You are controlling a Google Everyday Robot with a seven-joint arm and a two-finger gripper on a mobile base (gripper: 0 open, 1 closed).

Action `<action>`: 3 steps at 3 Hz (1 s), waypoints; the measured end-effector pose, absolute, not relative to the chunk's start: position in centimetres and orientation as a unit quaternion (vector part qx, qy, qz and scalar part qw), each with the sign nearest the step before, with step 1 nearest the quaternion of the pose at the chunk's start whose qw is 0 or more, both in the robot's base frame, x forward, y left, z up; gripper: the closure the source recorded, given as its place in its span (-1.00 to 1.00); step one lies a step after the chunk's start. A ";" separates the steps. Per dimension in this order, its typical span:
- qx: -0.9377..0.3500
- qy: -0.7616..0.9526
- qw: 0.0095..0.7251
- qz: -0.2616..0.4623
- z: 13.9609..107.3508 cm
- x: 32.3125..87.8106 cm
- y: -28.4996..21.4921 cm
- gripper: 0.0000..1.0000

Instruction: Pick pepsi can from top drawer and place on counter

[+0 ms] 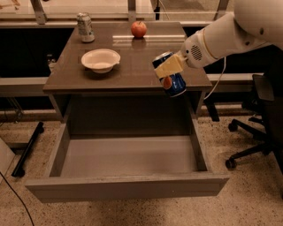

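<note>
A speckled terrazzo floor (132,212) is seen across the lower part of the view. At 3 o'clock a black office chair (261,88) is placed, its wheeled base (247,152) spread over the floor. At 9 o'clock a black bar (27,150) is laid slantwise on the floor, and a thin dark cable (17,198) is trailed at 7 o'clock. A long grey ledge (22,84) is run behind the tabletop (132,66), with dark shadow above it. At 12 o'clock metal posts (37,11) are set before a pale, brightly lit strip, and a band of that light is reflected on the tabletop. The end effector (170,73) is held at 2 o'clock, over the tabletop's front right edge, clamped on the pepsi can (175,84).
</note>
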State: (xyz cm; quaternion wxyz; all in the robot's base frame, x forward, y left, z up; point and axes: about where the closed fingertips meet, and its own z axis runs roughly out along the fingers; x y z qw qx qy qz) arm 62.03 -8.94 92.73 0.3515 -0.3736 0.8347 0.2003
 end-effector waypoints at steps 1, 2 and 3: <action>-0.363 0.835 0.379 0.165 93.4 64.4 -8.2 1.00; -0.365 0.822 0.409 0.151 94.9 67.5 -7.0 1.00; -0.329 0.813 0.446 0.178 94.9 73.0 -4.7 1.00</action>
